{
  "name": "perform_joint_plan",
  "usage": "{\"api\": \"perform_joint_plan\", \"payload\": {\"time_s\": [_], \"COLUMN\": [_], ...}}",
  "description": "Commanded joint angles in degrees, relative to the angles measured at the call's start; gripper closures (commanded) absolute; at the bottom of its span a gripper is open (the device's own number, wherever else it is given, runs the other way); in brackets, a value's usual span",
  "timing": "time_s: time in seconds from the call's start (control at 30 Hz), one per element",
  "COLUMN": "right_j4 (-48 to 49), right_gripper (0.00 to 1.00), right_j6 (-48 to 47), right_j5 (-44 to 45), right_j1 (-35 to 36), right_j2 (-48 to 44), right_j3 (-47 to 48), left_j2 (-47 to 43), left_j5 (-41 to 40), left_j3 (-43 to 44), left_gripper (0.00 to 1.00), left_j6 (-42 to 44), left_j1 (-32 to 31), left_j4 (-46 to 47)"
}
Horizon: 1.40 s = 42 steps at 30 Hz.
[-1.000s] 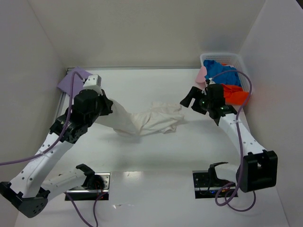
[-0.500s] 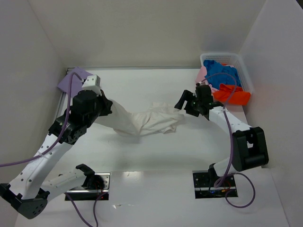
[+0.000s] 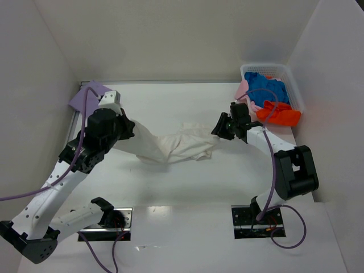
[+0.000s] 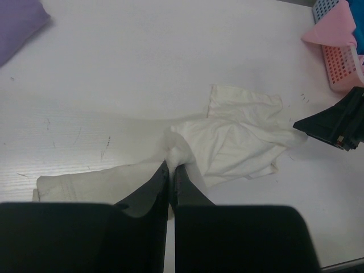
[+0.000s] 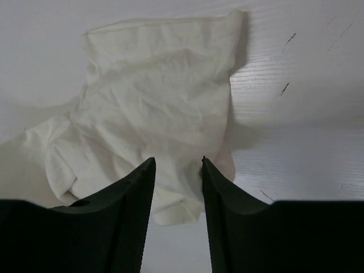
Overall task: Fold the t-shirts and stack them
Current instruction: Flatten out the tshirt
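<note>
An off-white t-shirt (image 3: 182, 145) lies crumpled and stretched across the middle of the table, also in the left wrist view (image 4: 239, 136) and the right wrist view (image 5: 153, 108). My left gripper (image 3: 132, 131) (image 4: 170, 165) is shut on a pinched fold at the shirt's left part. At the shirt's right end, my right gripper (image 3: 219, 128) (image 5: 178, 162) stands with its jaws apart, straddling the hem edge. A folded lavender t-shirt (image 3: 88, 95) (image 4: 17, 23) lies at the far left corner.
A white mesh basket (image 3: 287, 73) at the far right holds a blue t-shirt (image 3: 266, 88) and an orange-red t-shirt (image 3: 280, 115); a pale pink t-shirt (image 3: 243, 90) (image 4: 335, 31) hangs over its left side. White walls close in the table.
My right gripper has moved left from beside the basket to the off-white shirt's right end, and its jaws have narrowed. The left gripper has kept its hold in place.
</note>
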Motion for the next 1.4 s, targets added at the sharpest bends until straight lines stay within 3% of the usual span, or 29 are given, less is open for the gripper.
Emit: {"api": "perform_joint_plan", "payload": {"time_s": [0.0,0.07,0.1,0.2,0.47,0.57,0.73,1.03,1.23,1.37], "right_j4": [3.0,3.0,3.0,3.0,1.8,0.8,0.8,-0.5,-7.5,-12.4], "right_gripper": [0.58,0.71,0.82,0.99,0.99,0.99,0.99,0.99,0.99,0.99], "right_j6": [-0.2,-0.2,-0.2,-0.2,-0.8,-0.8,-0.8,-1.3,-3.1,-3.9], "right_j5": [1.2,0.6,0.1,-0.4,0.6,0.6,0.6,0.6,4.1,5.6], "right_j1": [0.4,0.4,0.4,0.4,0.4,0.4,0.4,0.4,0.4,-1.0], "right_j2": [1.3,1.3,1.8,2.9,-0.1,-0.1,-0.1,-0.1,-3.4,-4.6], "right_j3": [2.3,2.3,2.3,2.3,4.6,5.1,4.6,6.5,20.2,34.3], "left_j2": [-0.8,-0.8,-0.8,-0.8,-1.3,-1.3,0.5,-0.1,-0.1,-0.1], "left_j5": [1.0,1.0,1.5,1.5,3.1,3.8,4.3,1.9,-2.3,-7.9], "left_j3": [-0.3,-0.3,-0.3,-0.8,-1.9,-3.0,-4.1,-3.3,6.4,12.7], "left_gripper": [0.93,0.93,0.93,0.93,0.71,0.70,0.99,1.00,1.00,1.00], "left_j6": [-0.4,-0.4,-0.4,-0.4,0.1,0.6,0.6,-0.5,1.0,1.7], "left_j1": [0.8,0.8,0.8,1.3,1.9,1.9,2.4,2.9,3.5,4.1], "left_j4": [2.7,2.7,2.7,2.7,2.7,3.2,3.2,2.6,-0.4,-1.6]}}
